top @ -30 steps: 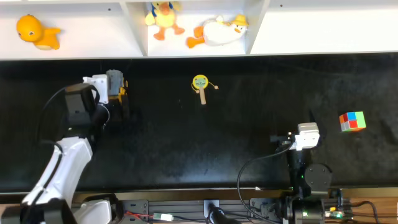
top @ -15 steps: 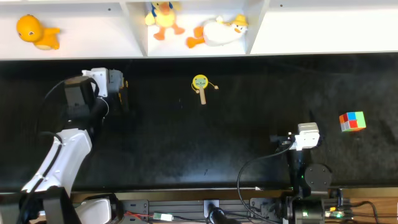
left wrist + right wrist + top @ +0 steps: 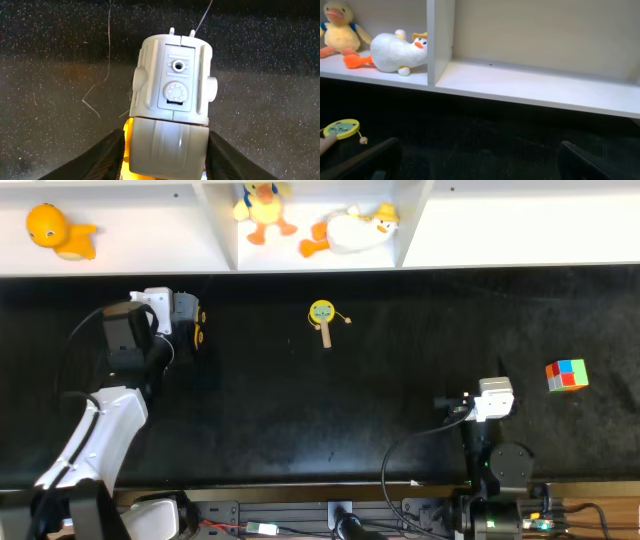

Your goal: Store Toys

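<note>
The left claw (image 3: 167, 152) is closed to the width of a grey-and-yellow plastic toy truck (image 3: 172, 95), its two dark fingers pressing the truck's flanks. The grey body points straight out ahead of the claw, so it can likely go into a shelf bay nose first. Whether the wheels touch the black speckled worktop (image 3: 50, 75) I cannot tell.

Just beyond the claw runs the white open-fronted shelf (image 3: 420, 252), split by upright dividers. The bay ahead and off to one side holds a round orange duck toy (image 3: 58, 230), with bare floor beside it, so the truck probably belongs there. The divider and the shelf's front lip are what the truck could catch on.

Farther off to the other side, a small yellow rattle drum with a wooden handle (image 3: 323, 315) lies on the worktop, well apart from the claw and not in its way. In the bay beyond it are a yellow plush duck (image 3: 262, 208) and a white plush goose (image 3: 350, 232).

Farthest away, the right claw (image 3: 480, 147) is spread wide and holds nothing, facing a bare bay. A multicoloured puzzle cube (image 3: 566, 375) lies near it, not yet stored.
</note>
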Motion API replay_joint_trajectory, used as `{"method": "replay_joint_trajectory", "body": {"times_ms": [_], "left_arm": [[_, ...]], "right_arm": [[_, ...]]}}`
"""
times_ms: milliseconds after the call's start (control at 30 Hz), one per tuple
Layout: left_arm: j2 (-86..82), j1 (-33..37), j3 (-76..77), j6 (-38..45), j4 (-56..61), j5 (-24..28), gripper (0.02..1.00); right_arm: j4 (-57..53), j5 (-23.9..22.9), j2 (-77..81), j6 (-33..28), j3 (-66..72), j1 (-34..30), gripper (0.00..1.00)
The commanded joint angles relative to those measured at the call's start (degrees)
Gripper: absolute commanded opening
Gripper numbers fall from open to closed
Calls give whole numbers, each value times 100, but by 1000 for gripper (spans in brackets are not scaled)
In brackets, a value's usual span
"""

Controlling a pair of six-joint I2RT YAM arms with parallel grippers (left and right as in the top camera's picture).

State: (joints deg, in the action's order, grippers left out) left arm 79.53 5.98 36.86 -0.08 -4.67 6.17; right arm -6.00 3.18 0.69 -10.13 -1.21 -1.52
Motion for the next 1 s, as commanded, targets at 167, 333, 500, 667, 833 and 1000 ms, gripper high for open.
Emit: {"method": "replay_joint_trajectory", "body": {"times_ms": [167, 333, 500, 667, 833, 1000], "left_arm": [[9, -26, 127, 2, 9, -46, 424], [-149, -26, 127, 4, -46, -46, 375], [-450, -26, 127, 2, -216, -48, 349], [-826, -26, 127, 4, -540, -50, 340], [-1274, -26, 127, 9, -901, -138, 332], [-1670, -26, 127, 26, -1049, -138, 321]], "right_arm": [[42, 13, -48, 4, 31, -39, 996], [42, 13, -48, 4, 31, -39, 996], [42, 13, -48, 4, 31, -39, 996], [42, 13, -48, 4, 31, -37, 996], [42, 13, -48, 4, 31, -39, 996], [42, 13, -48, 4, 31, -39, 996]]}}
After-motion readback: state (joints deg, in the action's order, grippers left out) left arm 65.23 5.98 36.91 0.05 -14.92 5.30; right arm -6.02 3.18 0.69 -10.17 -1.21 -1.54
